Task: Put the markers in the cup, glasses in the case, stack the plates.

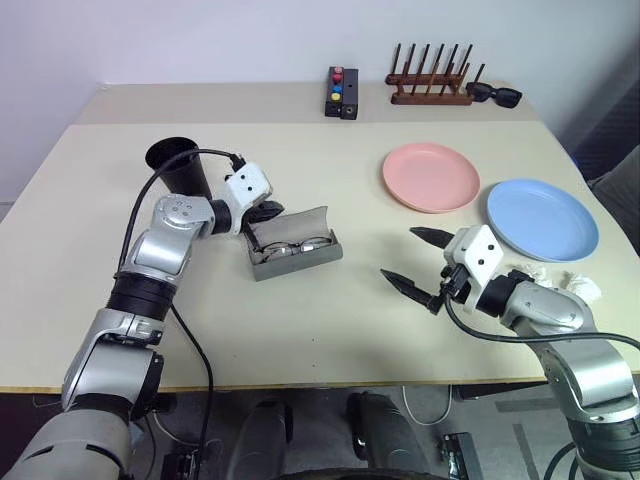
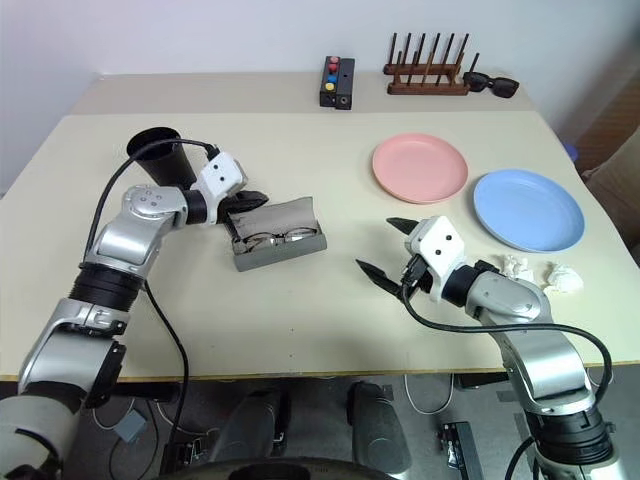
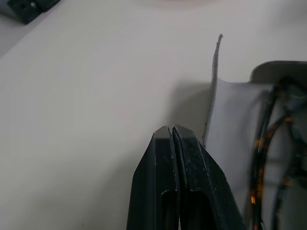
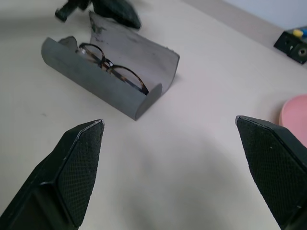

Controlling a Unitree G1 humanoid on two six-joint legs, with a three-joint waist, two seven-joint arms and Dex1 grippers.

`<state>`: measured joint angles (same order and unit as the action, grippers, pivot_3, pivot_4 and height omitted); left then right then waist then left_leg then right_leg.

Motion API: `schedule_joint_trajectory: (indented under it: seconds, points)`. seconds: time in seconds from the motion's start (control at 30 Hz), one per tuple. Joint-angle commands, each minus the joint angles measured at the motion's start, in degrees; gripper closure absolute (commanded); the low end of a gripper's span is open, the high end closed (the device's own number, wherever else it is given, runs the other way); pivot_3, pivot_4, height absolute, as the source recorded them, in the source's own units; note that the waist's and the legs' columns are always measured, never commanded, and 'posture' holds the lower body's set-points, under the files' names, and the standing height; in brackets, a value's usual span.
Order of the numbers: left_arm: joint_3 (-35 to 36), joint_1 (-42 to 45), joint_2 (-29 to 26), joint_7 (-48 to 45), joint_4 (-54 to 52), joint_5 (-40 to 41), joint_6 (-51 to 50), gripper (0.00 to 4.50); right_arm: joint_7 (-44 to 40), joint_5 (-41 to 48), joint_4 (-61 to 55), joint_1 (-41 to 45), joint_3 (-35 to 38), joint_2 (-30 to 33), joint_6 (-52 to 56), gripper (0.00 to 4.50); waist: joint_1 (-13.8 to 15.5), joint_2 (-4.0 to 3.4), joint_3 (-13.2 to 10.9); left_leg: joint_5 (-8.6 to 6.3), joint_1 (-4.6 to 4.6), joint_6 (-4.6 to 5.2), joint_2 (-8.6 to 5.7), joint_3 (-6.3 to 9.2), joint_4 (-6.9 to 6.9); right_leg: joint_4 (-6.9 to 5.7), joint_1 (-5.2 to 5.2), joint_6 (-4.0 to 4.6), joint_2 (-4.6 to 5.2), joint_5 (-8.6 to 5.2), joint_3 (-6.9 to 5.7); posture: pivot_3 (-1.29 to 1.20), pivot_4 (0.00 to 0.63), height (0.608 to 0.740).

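Note:
The grey case (image 1: 300, 262) lies open mid-table with the glasses (image 1: 293, 246) resting inside it, flap (image 4: 139, 48) raised behind them. My left gripper (image 1: 268, 210) is shut and empty, its tip just behind the flap's left end (image 3: 225, 120). The black cup (image 1: 180, 165) stands upright behind my left forearm. The pink plate (image 1: 431, 177) and blue plate (image 1: 542, 218) lie side by side on the right, not touching. My right gripper (image 1: 398, 252) is open and empty, hovering right of the case and in front of the plates. The markers are out of view.
At the table's back stand a black box with coloured buttons (image 1: 342, 92), a wooden peg rack (image 1: 430, 85) and black sunglasses (image 1: 495, 95). Crumpled white paper (image 1: 575, 280) lies near my right arm, by the blue plate.

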<state>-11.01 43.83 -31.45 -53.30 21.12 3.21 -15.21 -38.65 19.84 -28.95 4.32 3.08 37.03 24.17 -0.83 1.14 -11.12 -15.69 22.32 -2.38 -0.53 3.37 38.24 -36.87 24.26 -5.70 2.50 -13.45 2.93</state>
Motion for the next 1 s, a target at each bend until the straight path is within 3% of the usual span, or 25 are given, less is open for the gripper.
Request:
schedule_joint_trajectory:
  seconds: [0.03, 0.17, 0.3, 0.6, 1.0]
  points:
    - [0.1, -2.2, -1.3, -6.6, -5.4, 3.5, -1.3, 4.48, 0.0, 1.6, -3.3, -0.7, 1.0, -0.2, 0.5, 0.0, 0.0, -0.01, 0.0, 0.0, 0.0, 0.0, 0.01, 0.0, 0.0, 0.0, 0.0, 0.01, 0.0, 0.0, 0.0, 0.0, 0.15, 0.735]
    - [-0.3, -6.2, -3.1, -12.5, -13.2, 7.1, -6.3, 4.48, 0.1, 1.9, -3.7, -0.8, 1.1, 0.0, 0.9, 0.0, -0.2, -0.02, 0.0, 0.0, -0.01, 0.0, 0.04, -0.02, -0.01, 0.0, 0.0, 0.01, 0.0, -0.01, 0.01, 0.0, 0.15, 0.735]
    - [-1.2, -8.6, -3.8, -12.7, -16.3, 6.4, -8.3, 4.48, -0.1, 2.0, -3.7, -0.5, 0.8, 0.0, 0.9, 0.0, 0.1, -0.01, 0.0, 0.0, -0.01, 0.0, 0.05, 0.0, 0.01, -0.02, 0.0, 0.02, -0.01, -0.01, 0.01, 0.0, 0.15, 0.735]
    - [-1.9, -10.4, -4.5, -11.3, -17.7, 4.7, -8.1, 4.48, -0.9, 1.7, -2.8, 0.5, -0.3, -0.3, 0.3, 0.0, 0.0, -0.01, 0.0, 0.0, -0.03, 0.0, 0.05, -0.01, 0.01, -0.01, -0.01, 0.02, -0.01, -0.02, 0.01, 0.0, 0.15, 0.735]
    - [2.2, -8.0, -3.8, -10.8, -18.5, 10.0, -10.9, 4.48, -0.8, 1.6, -3.1, 0.1, -0.6, -0.5, 0.3, 0.0, 0.0, -0.01, 0.0, 0.0, -0.02, 0.0, 0.05, -0.01, 0.01, -0.01, 0.0, 0.02, -0.01, -0.02, 0.01, 0.0, 0.15, 0.735]
